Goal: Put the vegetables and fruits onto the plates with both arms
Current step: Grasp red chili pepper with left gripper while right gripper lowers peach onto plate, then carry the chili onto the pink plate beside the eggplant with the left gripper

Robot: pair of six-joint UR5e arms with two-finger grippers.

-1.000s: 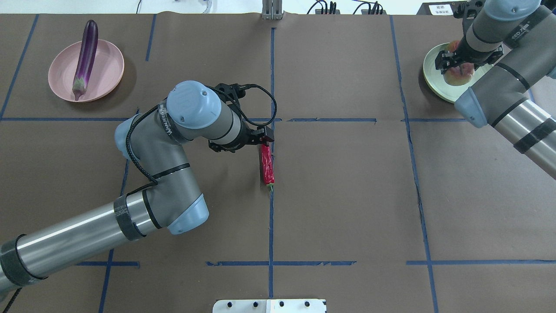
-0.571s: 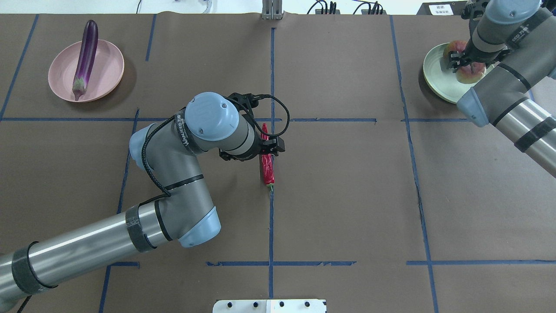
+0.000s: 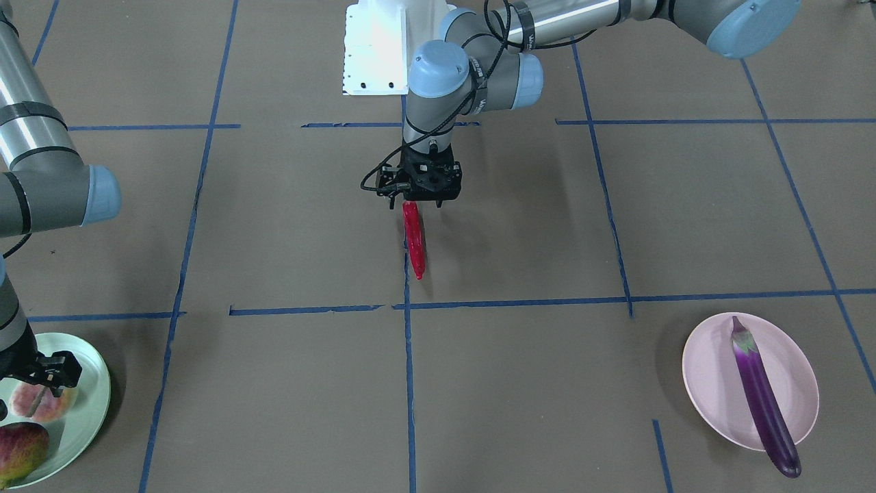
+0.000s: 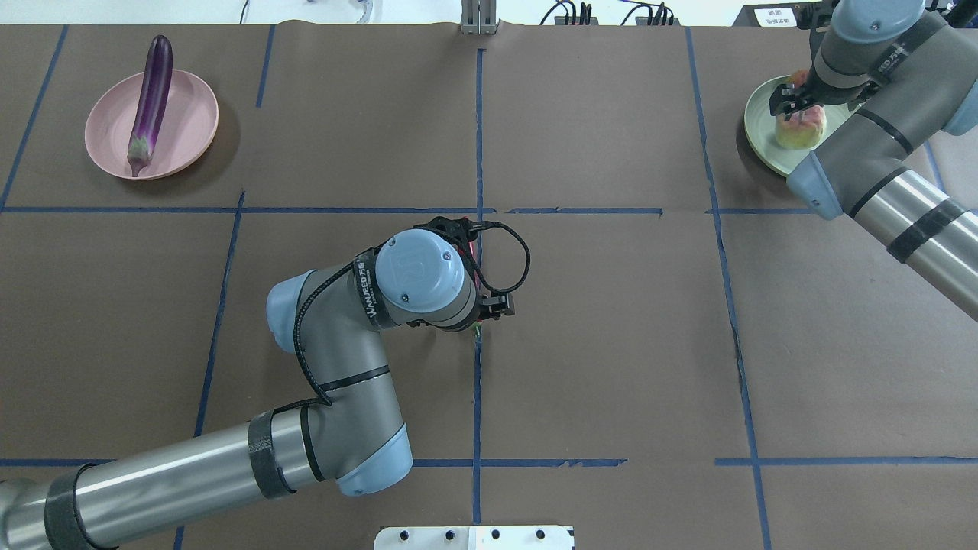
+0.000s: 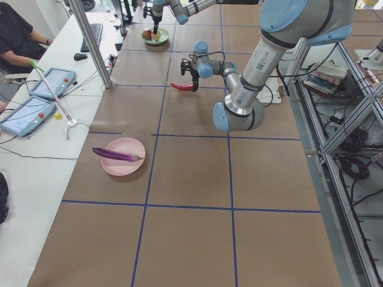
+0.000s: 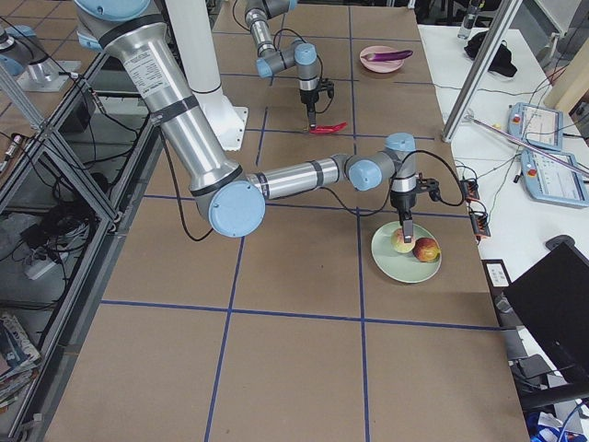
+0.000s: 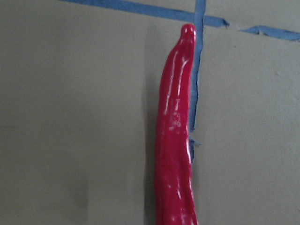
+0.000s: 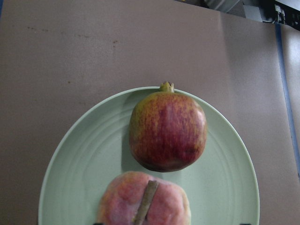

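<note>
Two fruits are on the pale green plate [image 8: 225, 178] out at the robot's right, on the far side of the bench [image 4: 611, 344]. One is the yellow-green and red fruit [image 8: 168, 131], its little crown at the plate's rim. The other is the pale pink-cream fruit [image 8: 122, 206] just beside it, brown stem up, and I can't tell whether the two touch. The right gripper [image 3: 42, 380] hangs at a tilt over that pale fruit. On the right wrist feed I only catch dark fingertips at the bottom corners, wide apart, so I read the jaws as spread with nothing clamped. Whether a finger rests on the skin, I can't say. On the other side, the purple eggplant [image 3: 759, 397] lies lengthwise across the pale pink plate [image 3: 712, 370], stem cap inside the rim and rounded end hanging out past the edge. At the centre of the bench, the red chili pepper [image 3: 414, 243] lies flat along a blue tape line [image 7: 196, 93], pointed tip away from the robot. The left gripper [image 3: 416, 200] is directly above its stem end, pointing down. In the front view the fingers look parted on either side of the chili, not closed on it, and from overhead the wrist hides most of them. The left wrist feed is filled by the glossy chili, with the tape beside it.
</note>
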